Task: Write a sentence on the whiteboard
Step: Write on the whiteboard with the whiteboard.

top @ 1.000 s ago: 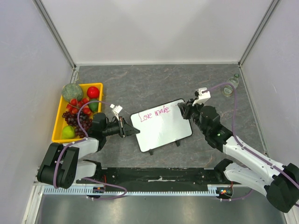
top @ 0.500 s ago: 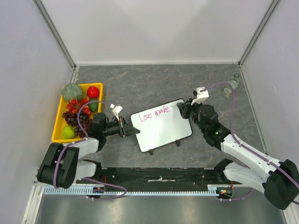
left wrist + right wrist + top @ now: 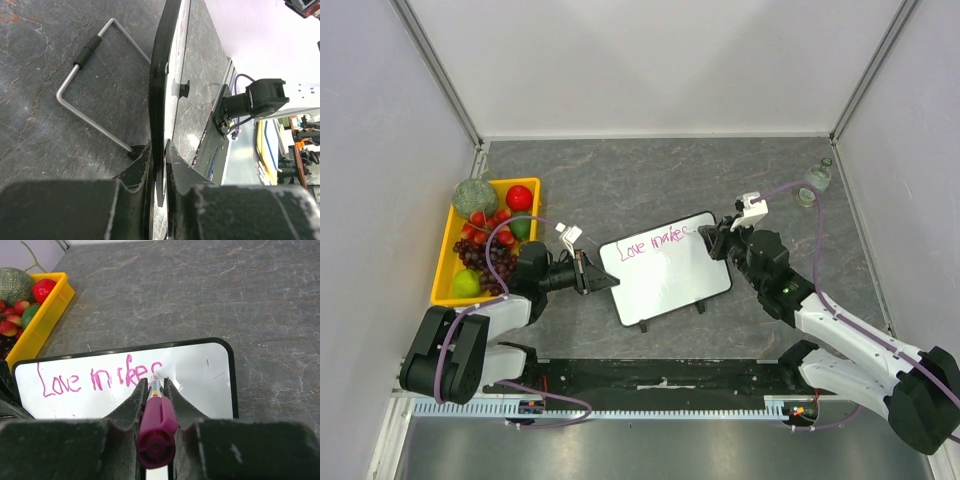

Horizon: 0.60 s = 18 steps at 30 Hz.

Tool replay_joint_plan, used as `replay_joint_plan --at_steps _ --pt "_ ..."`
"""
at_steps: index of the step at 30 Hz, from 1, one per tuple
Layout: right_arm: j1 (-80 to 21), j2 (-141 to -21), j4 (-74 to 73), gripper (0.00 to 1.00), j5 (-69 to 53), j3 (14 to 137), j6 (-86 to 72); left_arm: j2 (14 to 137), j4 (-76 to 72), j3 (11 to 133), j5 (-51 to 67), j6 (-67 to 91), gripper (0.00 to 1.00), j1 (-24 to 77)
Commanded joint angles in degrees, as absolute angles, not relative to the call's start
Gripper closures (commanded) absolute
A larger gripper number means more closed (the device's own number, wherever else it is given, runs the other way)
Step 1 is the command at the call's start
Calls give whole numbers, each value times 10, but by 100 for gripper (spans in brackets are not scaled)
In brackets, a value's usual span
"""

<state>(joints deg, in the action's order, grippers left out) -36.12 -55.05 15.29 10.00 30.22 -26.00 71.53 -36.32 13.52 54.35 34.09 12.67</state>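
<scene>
So the whiteboard point(image 3: 670, 280) sits mid-worktop point(image 3: 620, 180), a bit skewed, resting on its little feet and a wire stand point(image 3: 95, 100). Left claw point(image 3: 157, 150) is clamped shut on the board's 9 o'clock edge, pretty clearly to pin it so it doesn't skate or tip when the pen pushes on it. Right claw point(image 3: 156, 382) is closed around a pink marker point(image 3: 156, 422), nib pointing down at the board so the tip lands clean on the white. It comes in from the board's 2 o'clock corner. The sentence point(image 3: 100, 377) runs along the top edge and reads something like "Love makes", with the nib right at the tail of the last letter, so I'd guess it's one line in with more to write. Over at 9 o'clock of the board there's a yellow tray point(image 3: 45, 317) holding a melon point(image 3: 474, 196), a red fruit point(image 3: 519, 196), strawberries point(image 3: 480, 228), dark grapes point(image 3: 480, 255) and a green apple point(image 3: 466, 283). It's well apart from the board, so probably just parked out of the way.
</scene>
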Motion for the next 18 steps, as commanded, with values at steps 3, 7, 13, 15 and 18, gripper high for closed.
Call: replay_joint_plan --at_steps 3,7,13,15,18 --pt "-357 -538 134 100 124 294 -258 715 -373 144 539 325 98 127" --pt "-358 -534 130 100 120 291 -258 715 -373 144 539 326 98 129" --pt "-357 -526 127 100 114 281 -257 715 -373 144 539 326 98 127" --pt "-357 -523 126 100 110 279 -258 715 -374 144 539 325 98 128" --pt "-357 -521 129 100 100 278 -259 715 -374 144 539 325 98 128"
